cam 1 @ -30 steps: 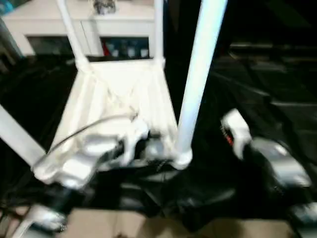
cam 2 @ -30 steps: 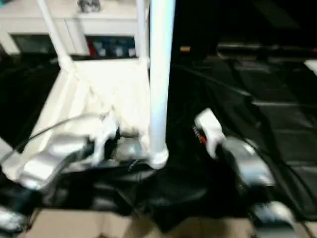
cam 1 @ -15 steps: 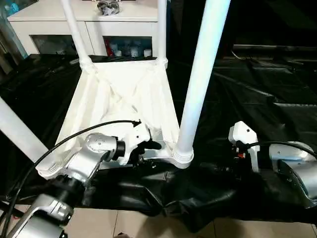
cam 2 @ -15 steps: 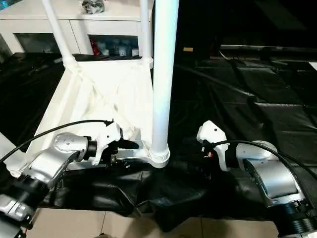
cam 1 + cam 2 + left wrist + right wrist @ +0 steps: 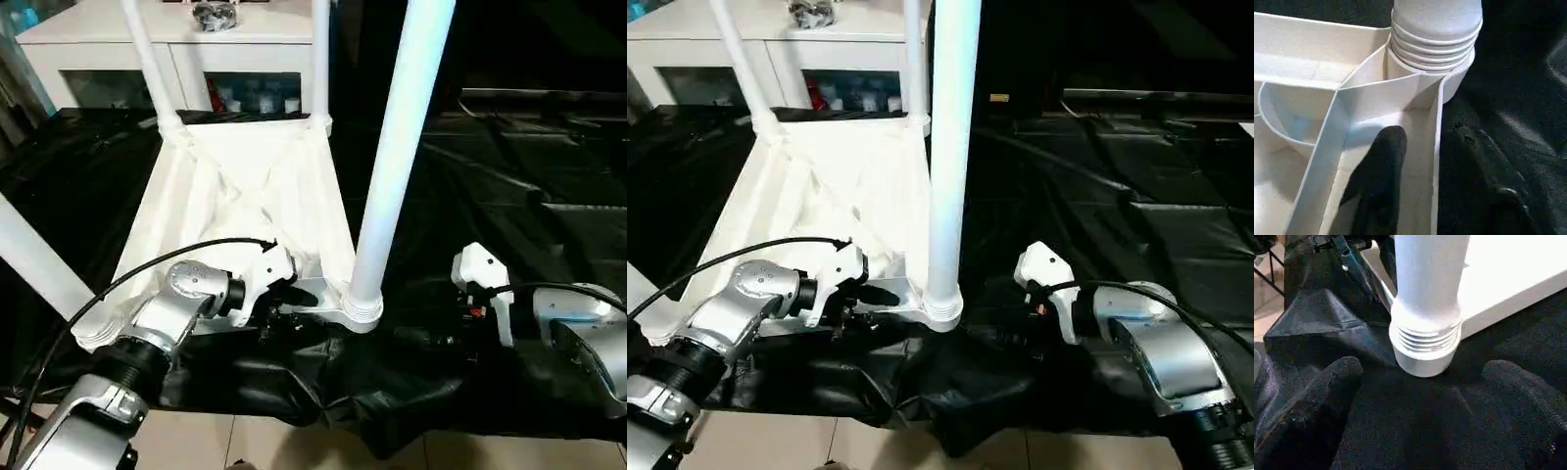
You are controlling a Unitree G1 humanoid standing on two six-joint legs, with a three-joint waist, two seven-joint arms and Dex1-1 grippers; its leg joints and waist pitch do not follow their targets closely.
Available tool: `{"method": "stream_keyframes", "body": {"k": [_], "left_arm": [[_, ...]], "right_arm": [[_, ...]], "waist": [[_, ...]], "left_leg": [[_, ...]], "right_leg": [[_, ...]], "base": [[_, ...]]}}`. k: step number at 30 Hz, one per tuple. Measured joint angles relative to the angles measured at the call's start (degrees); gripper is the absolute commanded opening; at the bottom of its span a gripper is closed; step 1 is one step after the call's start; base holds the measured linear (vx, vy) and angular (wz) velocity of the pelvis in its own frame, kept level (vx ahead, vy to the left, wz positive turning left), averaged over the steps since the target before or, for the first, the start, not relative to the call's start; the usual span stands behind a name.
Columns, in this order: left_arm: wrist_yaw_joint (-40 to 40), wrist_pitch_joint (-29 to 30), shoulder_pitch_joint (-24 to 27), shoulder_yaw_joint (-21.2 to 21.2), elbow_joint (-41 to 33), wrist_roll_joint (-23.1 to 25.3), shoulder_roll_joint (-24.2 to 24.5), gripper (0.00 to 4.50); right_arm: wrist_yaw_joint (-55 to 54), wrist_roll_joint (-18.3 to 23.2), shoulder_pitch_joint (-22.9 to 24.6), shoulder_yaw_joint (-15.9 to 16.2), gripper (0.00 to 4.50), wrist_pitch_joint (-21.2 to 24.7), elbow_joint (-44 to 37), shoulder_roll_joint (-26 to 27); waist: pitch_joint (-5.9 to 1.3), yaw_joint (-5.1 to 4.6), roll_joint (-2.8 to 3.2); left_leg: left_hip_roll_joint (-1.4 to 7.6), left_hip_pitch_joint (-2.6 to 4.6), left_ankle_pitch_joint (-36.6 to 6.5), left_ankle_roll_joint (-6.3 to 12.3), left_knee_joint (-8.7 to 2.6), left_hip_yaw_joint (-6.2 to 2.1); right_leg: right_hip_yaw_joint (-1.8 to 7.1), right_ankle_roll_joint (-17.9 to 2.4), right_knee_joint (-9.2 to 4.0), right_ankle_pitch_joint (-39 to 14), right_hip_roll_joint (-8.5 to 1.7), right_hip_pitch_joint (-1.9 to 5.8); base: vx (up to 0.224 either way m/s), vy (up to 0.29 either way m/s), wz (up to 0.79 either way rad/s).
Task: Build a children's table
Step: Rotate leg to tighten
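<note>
1. I have the tabletop (image 5: 245, 196) upside down on the black sheet (image 5: 509, 196), ribbed underside up, running from the middle of my head view toward 12 o'clock. It looks like light, stiff moulded plastic with smooth, probably slippery walls. I judge the rim and ribs the best places to hold it.

2. Four legs stand in its corner sockets. The near-right leg (image 5: 397, 147) rises past 12 o'clock, the near-left leg (image 5: 34, 259) leans off toward 9 o'clock, and two far legs (image 5: 147, 59) stand at the back. These are hollow tapered tubes, light but long, so I expect them to lever on the sockets. I would grip low, just above the ridged collar (image 5: 1425, 340).

3. My right gripper (image 5: 1425, 406) sits at 3 o'clock of the near-right leg, fingers spread wide, with nothing between them and the collar just ahead.

4. My left gripper (image 5: 1420, 161) straddles the near rim (image 5: 1437, 132) at 9 o'clock of that socket, one finger (image 5: 1381, 166) inside the tray, one outside. I cannot tell whether they pinch it.

5. No brand, label or writing is readable.
</note>
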Motion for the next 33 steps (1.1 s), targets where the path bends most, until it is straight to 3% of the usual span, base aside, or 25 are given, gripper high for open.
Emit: {"method": "stream_keyframes", "body": {"k": [11, 18, 22, 26, 31, 33], "left_arm": [[-0.53, -1.94, -1.65, -0.73, 2.90, 2.39, -0.36, 0.62], [-0.30, 0.38, -1.77, -0.71, 2.56, 3.45, -0.18, 0.13], [1.64, 5.58, -0.12, 0.16, -1.78, 2.80, -0.70, 0.04], [6.16, 12.04, 4.70, 2.79, -10.66, 1.57, -1.39, 0.04], [7.09, 13.11, 9.18, 2.94, -17.85, 1.20, -0.12, 0.04], [7.34, 13.05, 9.84, 2.98, -18.98, 1.28, 0.40, 0.04]], "right_arm": [[0.33, 0.41, -0.02, 0.94, 4.50, 1.23, -1.46, -0.05], [0.03, 1.98, -0.03, 1.02, 4.50, 3.53, -1.94, 0.91], [-2.70, 1.83, -0.15, 1.40, 4.50, 3.56, -1.79, 4.08], [-9.44, -0.31, -3.12, 1.96, 4.50, 1.87, 2.43, 9.69], [-11.69, -2.11, -4.72, 3.39, 4.50, 1.56, 5.64, 11.06], [-11.95, -2.38, -5.96, 4.40, 4.50, 1.36, 7.64, 12.24]], "waist": [[-0.04, 0.08, 0.03], [-0.08, -0.23, 0.02], [-0.09, -0.61, 0.01], [-0.09, -1.92, -0.03], [-0.10, -1.50, -0.21], [-0.08, -1.70, -0.54]], "left_leg": [[0.00, 0.07, 0.01, -0.01, 0.00, 0.00], [0.00, 0.10, 0.01, -0.01, 0.00, -0.01], [0.00, 0.09, 0.01, -0.02, 0.02, 0.02], [0.01, 0.02, -0.03, 0.00, -0.04, 0.04], [0.01, -0.01, -0.04, 0.03, -0.43, 0.04], [0.02, 0.02, -0.04, 0.03, -0.46, 0.06]], "right_leg": [[0.00, 0.20, 0.02, -0.08, 0.00, 0.10], [-0.01, 0.30, 0.00, -0.08, 0.00, 0.20], [0.01, 0.30, -0.01, -0.08, -0.03, 0.16], [-0.01, 0.19, -0.01, -0.02, -0.04, -0.08], [-0.10, 0.07, -0.01, -0.16, 0.00, -0.21], [-0.07, 0.06, 0.02, -0.16, 0.00, -0.25]], "base": [[0.000, 0.000, 0.00], [0.000, 0.000, 0.00], [0.000, 0.000, 0.00], [0.000, 0.000, 0.00], [0.000, 0.000, 0.00], [0.000, 0.000, 0.00]]}}
